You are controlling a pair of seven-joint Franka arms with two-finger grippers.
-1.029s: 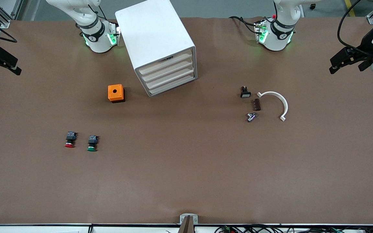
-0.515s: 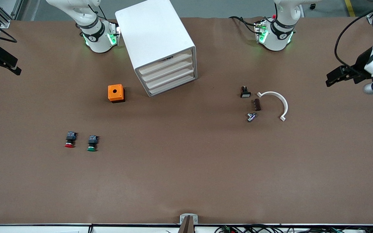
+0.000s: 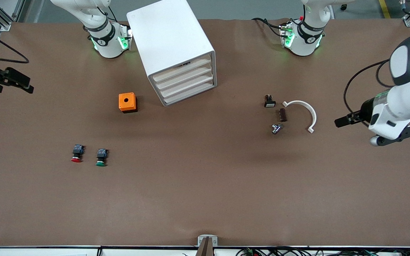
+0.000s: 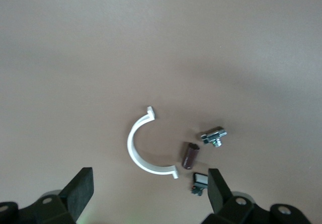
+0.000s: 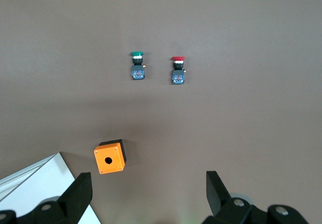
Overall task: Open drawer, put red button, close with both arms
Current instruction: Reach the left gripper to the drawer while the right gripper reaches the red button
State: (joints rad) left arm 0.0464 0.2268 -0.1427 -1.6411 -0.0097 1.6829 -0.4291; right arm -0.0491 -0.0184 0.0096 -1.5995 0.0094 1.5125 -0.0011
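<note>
A big brown bench (image 3: 205, 185) fills the room, and both arms' bases stand along its top edge.

The right pincer (image 3: 11, 82) hangs in the air over the right arm's end of the bench. Its two fingers (image 5: 75, 196) are wide apart and hold nothing.

The red button (image 3: 77, 153) lies on its side on the bench, toward the right arm's end. It is nearer to the front camera than the other things, except the green button. The green button (image 3: 101, 157) lies just beside it, not touching. The orange box (image 3: 127, 102) with a hole on top sits farther from the camera than the two buttons, near the cabinet (image 3: 171, 46).

The cabinet is white and stands a bit turned, near the right arm's base (image 3: 107, 41). It has four drawers, all pushed in. The drawer (image 3: 184, 76) is the second from the top, and it is shut.

Toward the left arm's end lie four small things close together: a black switch (image 3: 269, 101), a dark brown block (image 3: 282, 115), a shiny metal bit (image 3: 276, 128) and a white curved clip (image 3: 303, 113).

The left pincer (image 3: 345, 119) hangs over the bench near the clip. Its fingers (image 4: 80, 191) are wide apart too, and it holds nothing.
</note>
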